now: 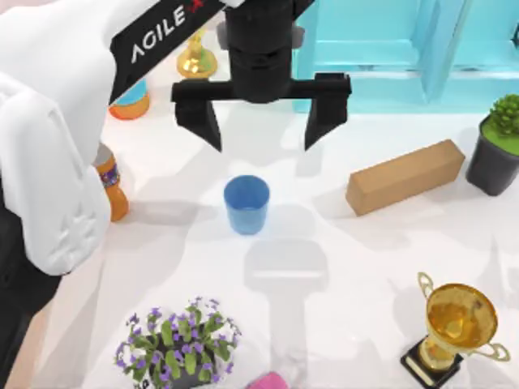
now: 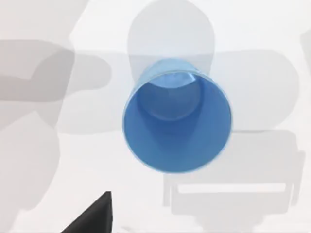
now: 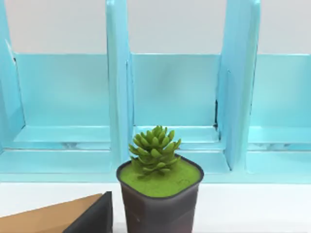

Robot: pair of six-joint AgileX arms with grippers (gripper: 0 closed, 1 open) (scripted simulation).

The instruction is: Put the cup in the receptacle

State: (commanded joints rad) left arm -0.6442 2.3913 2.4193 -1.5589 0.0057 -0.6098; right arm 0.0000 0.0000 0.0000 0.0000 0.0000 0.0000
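The cup [image 1: 246, 204] is a small blue tumbler standing upright on the white table near the middle. My left gripper [image 1: 263, 139] hangs open just behind and above it, black fingers spread wider than the cup and nothing between them. The left wrist view looks down into the cup's [image 2: 177, 128] open mouth, with one dark fingertip [image 2: 95, 217] at the frame's edge. The receptacle is the turquoise shelf at the back. The right wrist view shows a dark fingertip [image 3: 95, 218] of my right gripper, facing the back of the table.
A turquoise shelf [image 1: 405, 49] runs along the back. A brown box [image 1: 405, 177] and succulent pot [image 1: 496, 146] lie right, a gold trophy [image 1: 454, 332] front right, a flowering plant [image 1: 178, 344] front left. An orange bottle [image 1: 113, 190], orange can [image 1: 130, 101] and small trophy [image 1: 196, 57] stand left.
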